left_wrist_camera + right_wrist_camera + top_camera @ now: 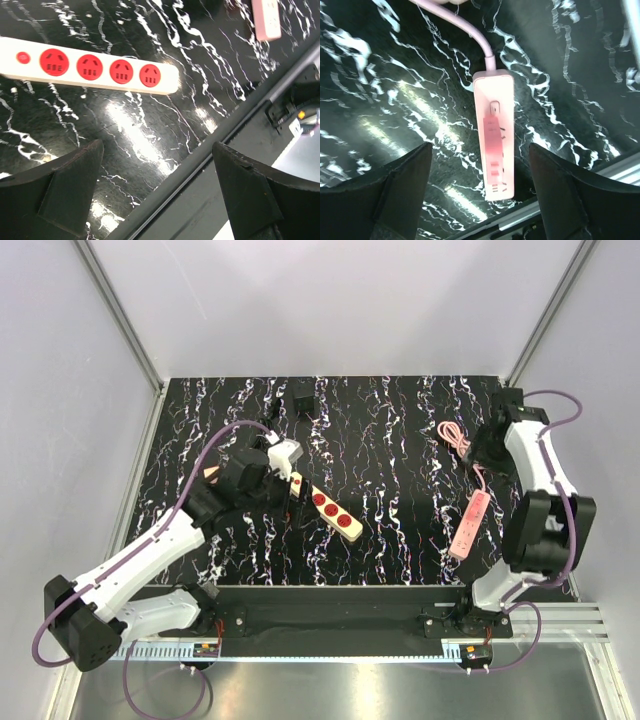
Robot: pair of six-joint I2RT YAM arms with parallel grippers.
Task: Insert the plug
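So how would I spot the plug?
On the black white-veined table, look by the coil of pink cord, to the right of the cream power strip with red round sockets. The small pink plug sits there; unlike that strip and the long pink power strip, it is short.

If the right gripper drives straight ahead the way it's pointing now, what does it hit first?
Most likely the pink power strip, which lies on the table centred between the open fingers of the right gripper; depth is hard to judge.

Overhead glare on table [135, 135]; pink strip [492, 150] blurred.
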